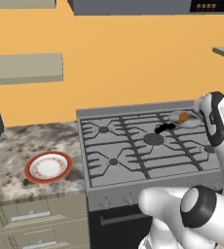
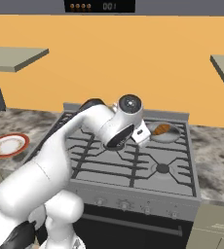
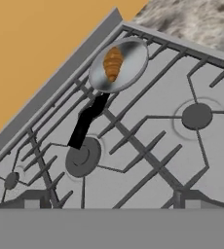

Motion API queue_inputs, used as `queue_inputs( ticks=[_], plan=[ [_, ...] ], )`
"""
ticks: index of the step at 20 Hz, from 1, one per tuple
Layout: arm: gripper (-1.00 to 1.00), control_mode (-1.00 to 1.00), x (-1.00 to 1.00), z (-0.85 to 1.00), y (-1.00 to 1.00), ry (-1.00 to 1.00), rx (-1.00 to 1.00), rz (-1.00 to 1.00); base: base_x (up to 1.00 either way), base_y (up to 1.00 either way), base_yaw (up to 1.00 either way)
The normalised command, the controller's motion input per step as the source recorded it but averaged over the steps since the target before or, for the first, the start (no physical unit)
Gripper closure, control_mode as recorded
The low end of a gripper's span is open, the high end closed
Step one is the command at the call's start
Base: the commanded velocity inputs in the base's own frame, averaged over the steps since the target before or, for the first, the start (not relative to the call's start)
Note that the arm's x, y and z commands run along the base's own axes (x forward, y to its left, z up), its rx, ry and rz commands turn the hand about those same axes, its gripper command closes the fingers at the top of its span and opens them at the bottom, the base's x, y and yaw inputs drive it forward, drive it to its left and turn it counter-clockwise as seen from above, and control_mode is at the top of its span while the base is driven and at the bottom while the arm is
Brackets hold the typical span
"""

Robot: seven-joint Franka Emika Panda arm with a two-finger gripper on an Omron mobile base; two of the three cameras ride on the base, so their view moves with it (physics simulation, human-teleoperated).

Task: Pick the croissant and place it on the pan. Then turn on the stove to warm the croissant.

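So the croissant [image 3: 113, 63] is already sitting in the pan [image 3: 133, 73], a bit off-centre toward the wall-side rim. Makes sense: the pan's parked on a back burner of the stove [image 1: 148, 146], so that burner is what will warm it. In the hand view the croissant's long axis runs roughly up-down in the picture, about in line with the handle, tapered ends pointing toward the backsplash and back toward the handle. It looks flat on the pan floor, not propped on the rim.

The pan's black handle [image 3: 87, 121] sticks out toward the stove's middle, ending just beside the centre burner [image 3: 82, 156].

The claw [image 2: 140, 136] hangs high over the grates well short of the pan, toward the stove's front, jaws wide and nothing in them. My guess is the placing part is done and what's left is the knob job.

Knobs [image 2: 123, 205] are along the stove's front edge, well apart from the pan. There's a red-rimmed plate [image 1: 48, 167] on the counter [image 1: 16, 146] beside the stove, bare.
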Motion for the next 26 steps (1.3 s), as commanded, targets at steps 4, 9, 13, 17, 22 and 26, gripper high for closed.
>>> queue_inputs(
  ticks=[4,9,13,17,22,26],
  plan=[
    [-1.0,-1.0,-0.72,0.0,0.0,0.12,0.06,0.0,0.0,0.0,0.0],
    [-1.0,-1.0,-0.62,0.0,0.0,0.15,0.01,0.0,0.0,0.0,0.0],
    [-1.0,-1.0,-0.56,-0.01,0.0,0.18,0.0,0.0,0.0,0.0,0.0],
    [-1.0,-1.0,-0.66,-0.11,0.0,0.04,0.0,0.0,0.0,0.0,0.0],
    [-1.0,-1.0,-0.62,-0.21,0.0,0.0,0.0,0.06,0.0,0.0,0.0],
    [-1.0,-1.0,-0.49,-0.24,0.0,0.0,0.0,0.08,0.0,0.0,0.0]
  ],
)
